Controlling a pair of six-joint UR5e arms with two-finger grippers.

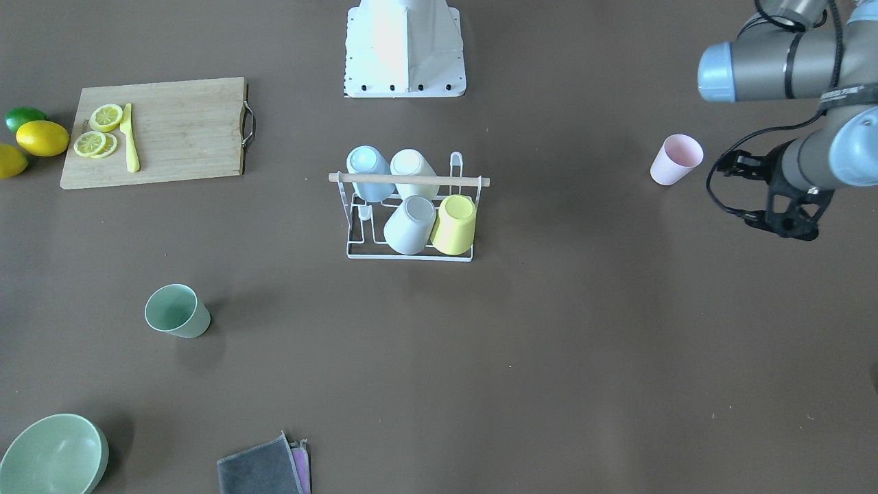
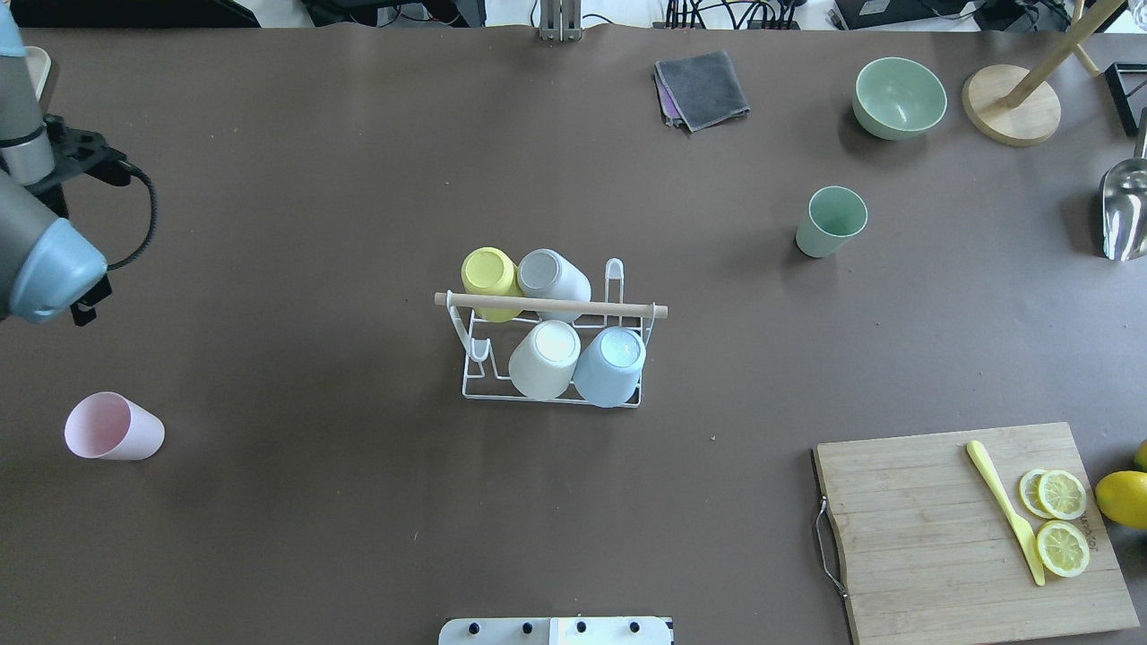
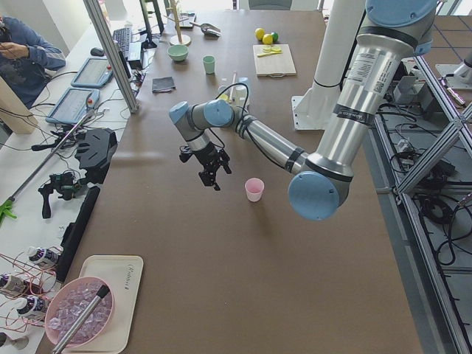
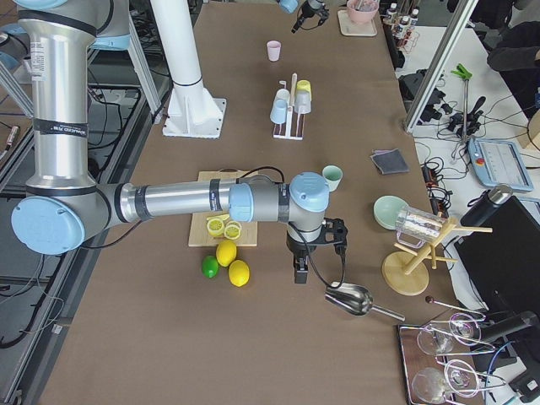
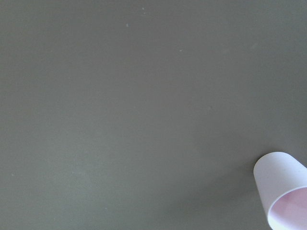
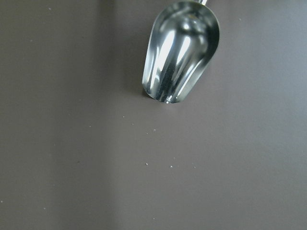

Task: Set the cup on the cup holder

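The white wire cup holder (image 1: 357, 240) (image 2: 475, 387) with a wooden rod handle stands mid-table and carries yellow, grey, white and blue cups upside down. A pink cup (image 1: 675, 159) (image 2: 112, 427) (image 5: 283, 189) stands upright on the table on my left side. A green cup (image 1: 176, 311) (image 2: 831, 221) stands upright on my right side. My left gripper (image 1: 785, 226) (image 3: 212, 177) hovers above the table just beyond the pink cup, open and empty. My right gripper (image 4: 299, 270) hangs near a metal scoop (image 6: 180, 52); I cannot tell whether it is open or shut.
A cutting board (image 2: 923, 528) with lemon slices and a yellow knife lies at the near right, lemons (image 2: 1120, 497) beside it. A green bowl (image 2: 899, 97), a folded cloth (image 2: 703, 88), the scoop (image 2: 1125, 210) and a wooden stand (image 2: 1013, 107) sit at the far right.
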